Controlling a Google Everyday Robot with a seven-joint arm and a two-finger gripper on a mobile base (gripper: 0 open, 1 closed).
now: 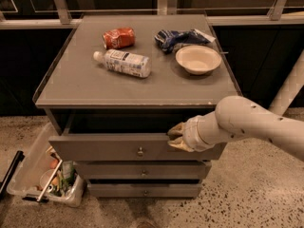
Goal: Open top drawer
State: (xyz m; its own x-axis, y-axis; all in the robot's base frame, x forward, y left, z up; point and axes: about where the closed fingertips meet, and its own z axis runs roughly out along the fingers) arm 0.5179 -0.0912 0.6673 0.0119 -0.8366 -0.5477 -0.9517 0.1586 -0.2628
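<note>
The top drawer (104, 148) is the widest grey drawer of the cabinet, with a small round metal knob (140, 151) at its centre. It stands pulled out a little, with a dark gap above its front. My gripper (176, 137) is at the drawer front's top edge, just right of the knob, on the end of my white arm (251, 125), which reaches in from the right. The drawer's inside is in shadow.
Two narrower drawers (142, 171) sit shut below. On the cabinet top (85, 87) lie a plastic bottle (124, 62), a red can (118, 37), a blue bag (178, 38) and a white bowl (198, 59). A clear bin (33, 167) of items stands on the floor at the left.
</note>
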